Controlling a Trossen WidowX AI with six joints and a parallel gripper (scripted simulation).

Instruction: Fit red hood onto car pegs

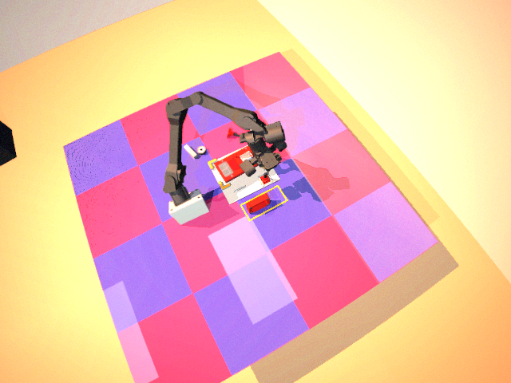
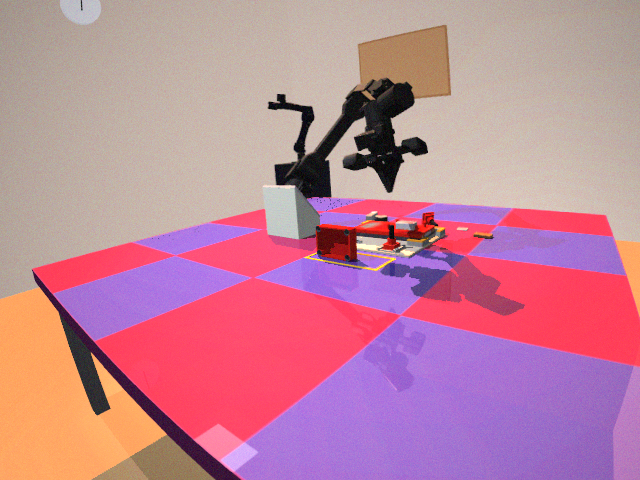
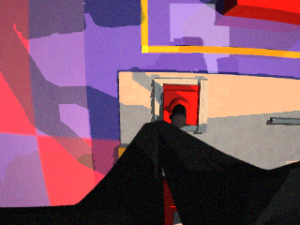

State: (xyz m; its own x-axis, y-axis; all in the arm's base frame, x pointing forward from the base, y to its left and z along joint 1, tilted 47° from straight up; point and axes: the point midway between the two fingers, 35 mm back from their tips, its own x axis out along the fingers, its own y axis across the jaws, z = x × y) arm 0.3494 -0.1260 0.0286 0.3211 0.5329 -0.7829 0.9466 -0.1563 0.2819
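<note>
The red hood [image 1: 259,203] [image 2: 336,242] [image 3: 272,10] stands on its side on the table, inside a yellow outline [image 1: 268,210] [image 3: 144,28]. Its side with dark corner holes faces the exterior view. The red chassis [image 1: 234,164] lies flat in the jig, with a light grey block [image 2: 406,225] on it, apparently the engine. The pegs are too small to tell. My gripper [image 2: 389,190] [image 3: 156,131] is shut and empty, pointing down in the air above the jig area. In the wrist view its tips appear just beside a small red part. The arm partly covers the chassis in the top view.
The small red part [image 1: 264,179] [image 2: 391,245] [image 3: 171,94] with a dark upright post stands on the white board [image 1: 233,196] [image 3: 234,94], between chassis and hood. Another red part [image 1: 231,132] [image 2: 428,219], a white bar [image 1: 190,151] and a ring [image 1: 201,149] lie beyond the jig.
</note>
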